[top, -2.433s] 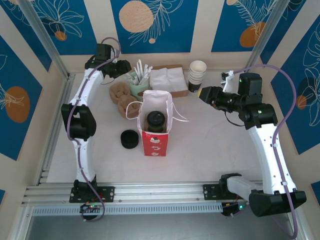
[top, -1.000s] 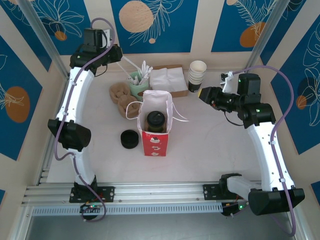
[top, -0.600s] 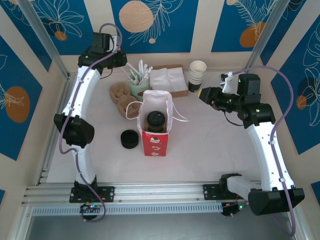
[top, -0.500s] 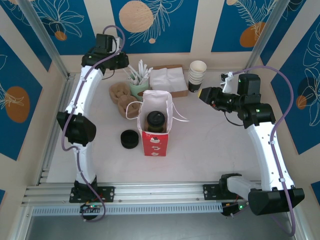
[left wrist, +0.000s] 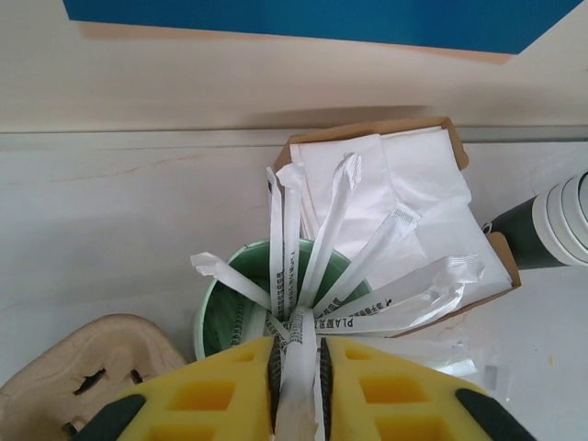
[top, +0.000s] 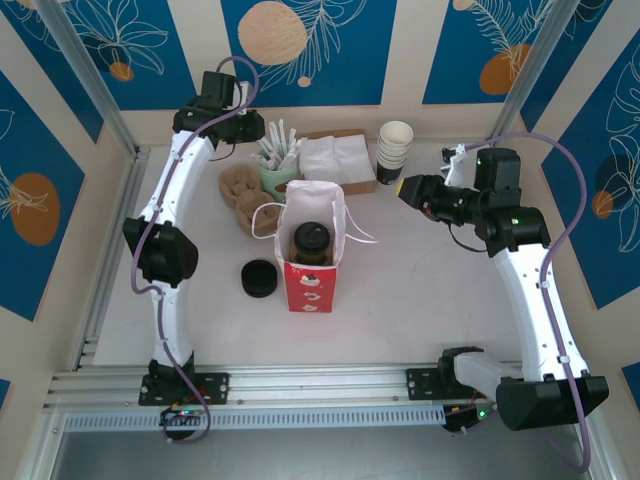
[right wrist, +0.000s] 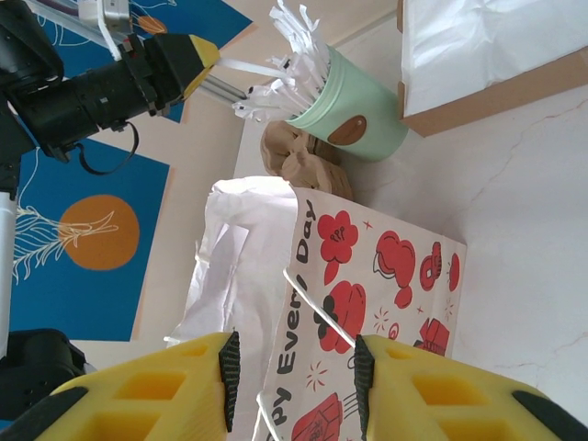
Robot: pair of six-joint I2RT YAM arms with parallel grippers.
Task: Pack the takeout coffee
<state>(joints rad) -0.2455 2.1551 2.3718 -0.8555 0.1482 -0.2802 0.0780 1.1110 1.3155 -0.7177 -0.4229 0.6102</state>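
so the takeout coffee [top: 311, 241] is sitting upright inside the red bag [top: 309, 278], mid desk [top: 420, 300], black lid showing through the open top. left gripper [left wrist: 297, 347] is way at the back over the green cup [left wrist: 213, 314] of straws, and its yellow fingers [left wrist: 220, 386] are clamped in tight on one wrapped straw [left wrist: 299, 404], pads right up against the paper on both sides. right gripper [right wrist: 294, 367] hangs off to the right of the bag, well apart from it, pointing at it sideways, jaws spread with nothing in them. a loose black lid is just left of the bag, and the napkin box [top: 338, 160] and stacked cups [top: 394, 150] are along the back
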